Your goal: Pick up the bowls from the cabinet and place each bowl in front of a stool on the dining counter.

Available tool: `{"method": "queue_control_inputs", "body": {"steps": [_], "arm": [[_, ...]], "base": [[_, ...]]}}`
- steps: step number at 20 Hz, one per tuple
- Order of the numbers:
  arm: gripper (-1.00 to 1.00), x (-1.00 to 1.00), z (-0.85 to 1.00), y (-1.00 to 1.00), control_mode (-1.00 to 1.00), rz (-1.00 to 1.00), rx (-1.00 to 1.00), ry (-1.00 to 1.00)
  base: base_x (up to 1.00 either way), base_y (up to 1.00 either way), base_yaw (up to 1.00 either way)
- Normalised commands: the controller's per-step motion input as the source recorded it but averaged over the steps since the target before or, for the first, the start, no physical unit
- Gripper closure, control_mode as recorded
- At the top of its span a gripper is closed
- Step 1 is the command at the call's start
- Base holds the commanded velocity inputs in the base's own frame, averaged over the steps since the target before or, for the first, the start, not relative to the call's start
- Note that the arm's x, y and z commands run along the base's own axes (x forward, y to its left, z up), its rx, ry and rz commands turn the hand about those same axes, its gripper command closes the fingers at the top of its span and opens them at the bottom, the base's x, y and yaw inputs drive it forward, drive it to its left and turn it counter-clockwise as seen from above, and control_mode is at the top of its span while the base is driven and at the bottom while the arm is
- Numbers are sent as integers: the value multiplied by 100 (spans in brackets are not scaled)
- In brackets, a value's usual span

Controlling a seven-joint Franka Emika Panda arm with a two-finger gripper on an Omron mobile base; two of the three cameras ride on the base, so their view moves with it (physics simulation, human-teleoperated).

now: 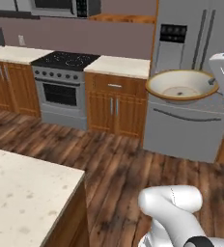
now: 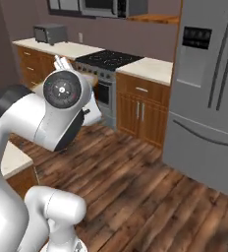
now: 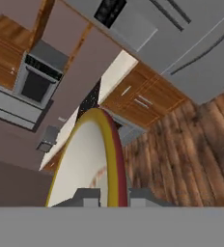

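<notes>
One cream bowl point(image 1: 181, 86) hangs at the right of the frame, its rim pinched in the gripper point(image 3: 111, 197). The island counter point(image 1: 22, 198) lies lower left, well apart from the bowl.

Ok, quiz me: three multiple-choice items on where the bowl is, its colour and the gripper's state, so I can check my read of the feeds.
1. Where is the cream bowl?
A. on the stove
B. held up in the air in front of the fridge
C. on the dining counter

2. What colour is the bowl's rim?
A. blue-green
B. black
C. tan

3. What state is the gripper in?
A. shut on the bowl's rim
B. open above the bowl
C. shut on nothing

Answers:
1 B: the left base view shows it off every surface, before the grey fridge.
2 C: a tan band runs round the cream inside.
3 A: in the hand view, a finger sits on each side of the rim.
</notes>
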Motion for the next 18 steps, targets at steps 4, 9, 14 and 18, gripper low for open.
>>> {"method": "queue_control_inputs", "body": {"steps": [4,9,14,18], "arm": [[100,0,0,0,100,0,0,0],[100,0,0,0,100,0,0,0],[100,0,0,0,100,0,0,0],[100,0,0,0,100,0,0,0]], "base": [[25,-3,90],[44,-8,83],[69,-29,71],[64,-54,63]]}}
